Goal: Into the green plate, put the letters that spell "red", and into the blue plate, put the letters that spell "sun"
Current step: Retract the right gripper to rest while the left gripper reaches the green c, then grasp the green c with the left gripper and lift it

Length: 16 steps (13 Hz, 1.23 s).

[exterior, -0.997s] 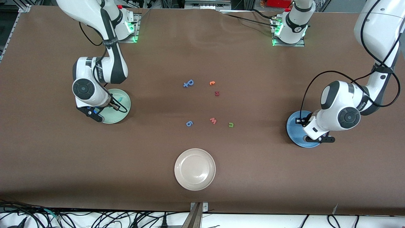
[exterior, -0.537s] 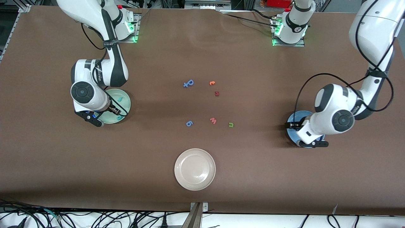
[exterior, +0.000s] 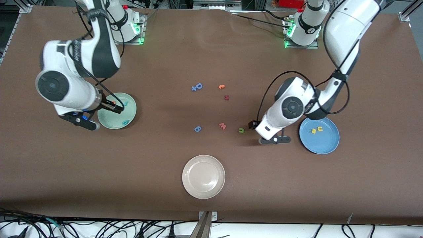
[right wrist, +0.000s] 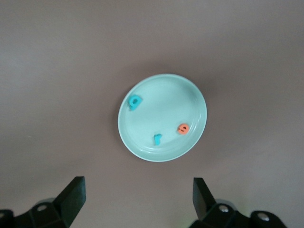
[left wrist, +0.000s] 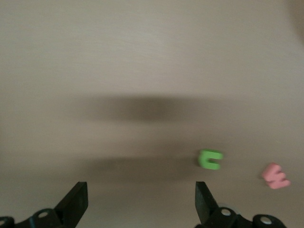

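The green plate (exterior: 131, 114) lies at the right arm's end of the table and holds a teal "d" (exterior: 125, 123), a thin teal "r" (exterior: 127, 103) and an orange "e" (exterior: 113, 103). My right gripper (exterior: 114, 108) hangs open and empty above this plate (right wrist: 161, 92); its wrist view shows the "d" (right wrist: 135, 101), "r" (right wrist: 157, 138) and "e" (right wrist: 183, 128) below the gripper (right wrist: 137, 199). The blue plate (exterior: 325, 143) holds two yellow letters (exterior: 316, 130). The green "n" (exterior: 241, 130) lies on the table. My left gripper (exterior: 256, 126) is open beside the "n" (left wrist: 209, 159), fingers (left wrist: 76, 202) spread.
A whitish plate (exterior: 203, 190) sits nearest the front camera. Loose letters lie mid-table: a pink "w" (exterior: 222, 126), three blue ones (exterior: 197, 87) (exterior: 197, 129), an orange one (exterior: 221, 86) and a dark red one (exterior: 226, 97).
Both grippers have opened and risen off their plates. The left arm has swung from over the blue plate to beside the green "n". The right arm has lifted above the green plate.
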{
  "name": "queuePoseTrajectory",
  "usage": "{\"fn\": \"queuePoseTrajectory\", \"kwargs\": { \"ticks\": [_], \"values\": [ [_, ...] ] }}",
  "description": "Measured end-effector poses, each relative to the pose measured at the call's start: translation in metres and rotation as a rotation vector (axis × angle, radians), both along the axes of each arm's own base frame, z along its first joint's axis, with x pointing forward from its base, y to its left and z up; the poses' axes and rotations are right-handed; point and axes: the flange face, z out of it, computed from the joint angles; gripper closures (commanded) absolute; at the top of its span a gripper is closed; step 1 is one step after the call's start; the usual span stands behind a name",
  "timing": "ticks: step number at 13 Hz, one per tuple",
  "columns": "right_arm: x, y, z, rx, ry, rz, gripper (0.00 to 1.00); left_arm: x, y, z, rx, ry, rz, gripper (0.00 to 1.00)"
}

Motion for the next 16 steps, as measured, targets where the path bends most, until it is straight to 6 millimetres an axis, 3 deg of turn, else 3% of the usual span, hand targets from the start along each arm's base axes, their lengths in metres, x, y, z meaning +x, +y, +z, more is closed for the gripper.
{"fn": "queuePoseTrajectory", "kwargs": {
  "ticks": [2, 6, 10, 12, 14, 16],
  "values": [
    [-0.002, -0.014, 0.040, 0.063, -0.044, 0.070, 0.00, -0.011, -0.024, -0.021, 0.010, -0.002, -0.059, 0.02],
    [-0.029, -0.029, 0.104, 0.153, 0.004, 0.146, 0.00, -0.008, -0.056, -0.050, 0.012, -0.010, -0.098, 0.02],
    [-0.037, -0.069, 0.140, 0.185, -0.024, 0.231, 0.00, -0.006, -0.066, -0.066, 0.034, -0.015, -0.110, 0.08],
    [-0.042, -0.070, 0.145, 0.177, -0.021, 0.256, 0.00, -0.006, -0.065, -0.067, 0.035, -0.013, -0.109, 0.24],
    [-0.046, -0.075, 0.138, 0.191, -0.025, 0.261, 0.00, -0.006, -0.065, -0.069, 0.036, -0.012, -0.106, 0.52],
    [-0.053, -0.089, 0.127, 0.202, -0.083, 0.247, 0.00, -0.006, -0.065, -0.069, 0.037, -0.010, -0.094, 0.69]
  ]
}}
